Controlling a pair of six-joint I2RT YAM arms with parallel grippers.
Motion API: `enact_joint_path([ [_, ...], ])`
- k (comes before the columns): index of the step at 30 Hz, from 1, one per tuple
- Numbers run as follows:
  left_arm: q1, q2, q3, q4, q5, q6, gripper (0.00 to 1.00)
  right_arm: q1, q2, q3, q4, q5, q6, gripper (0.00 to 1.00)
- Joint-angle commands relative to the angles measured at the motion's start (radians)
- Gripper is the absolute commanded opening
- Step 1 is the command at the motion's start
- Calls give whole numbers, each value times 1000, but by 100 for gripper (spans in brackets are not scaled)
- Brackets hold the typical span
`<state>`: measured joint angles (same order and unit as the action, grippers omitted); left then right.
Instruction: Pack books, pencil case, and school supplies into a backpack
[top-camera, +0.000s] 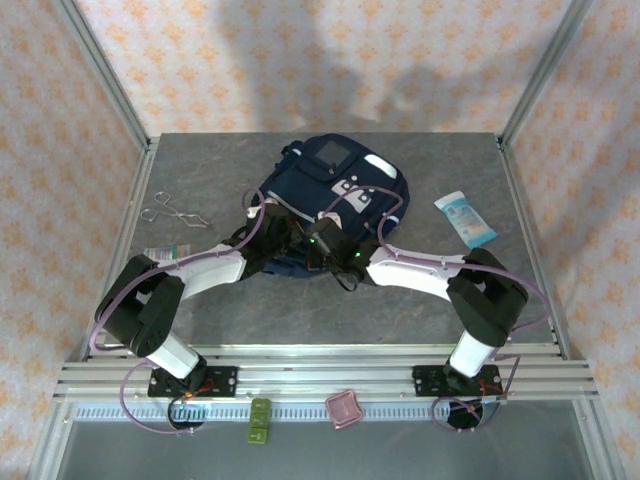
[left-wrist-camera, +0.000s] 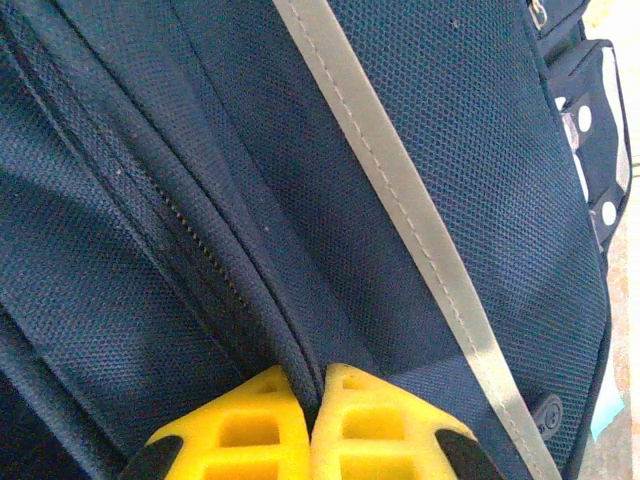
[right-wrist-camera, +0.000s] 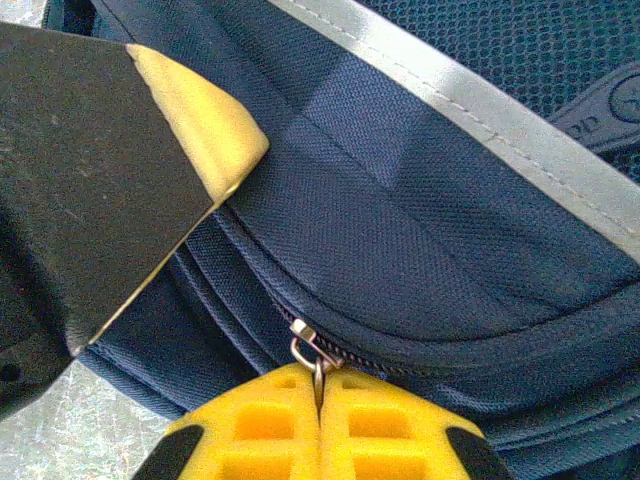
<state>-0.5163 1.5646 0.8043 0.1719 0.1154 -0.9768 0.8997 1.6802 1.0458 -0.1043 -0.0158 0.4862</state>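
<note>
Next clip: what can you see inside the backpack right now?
Nothing inside the backpack shows: its zipper looks closed where visible. The right pincer is shut on the zipper pull, and the left pincer pinches the backpack beside the zipper. Any contents are covered.

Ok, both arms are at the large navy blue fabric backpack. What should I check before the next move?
1. Right gripper shut on small metal zipper pull: ok.
2. Left gripper pinching navy blue backpack fabric beside the zipper: ok.
3. Zipper closed along its whole run: cannot tell.
4. Small pink squarish piece and green squarish piece packed: not ok, both lie by the near rail.
</note>
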Motion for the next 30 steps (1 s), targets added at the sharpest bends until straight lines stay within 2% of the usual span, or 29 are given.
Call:
enact_joint_path([
  [1, 13, 0, 28, 23, -25, 29, 0, -21, -34, -26, -42, 59, 0, 0],
  [8, 38, -18, 21, 3, -25, 56, 0, -136, -124, -128, -97, 101, -12, 0],
  [15, 48, -29, 16, -15, -26, 79, 0, -242, -87, -48, -120, 262, -20, 0],
  [19, 49, -33, 19, -23, -28, 87, 0, -251, -34, 26, -139, 336, 1, 0],
  [25, 60, -26, 40, -33, -40, 110, 0, -252, -41, 26, -135, 311, 15, 0],
  [30, 95, 46, 135, -55, -38, 161, 0, -251, -59, 36, -128, 303, 2, 0],
])
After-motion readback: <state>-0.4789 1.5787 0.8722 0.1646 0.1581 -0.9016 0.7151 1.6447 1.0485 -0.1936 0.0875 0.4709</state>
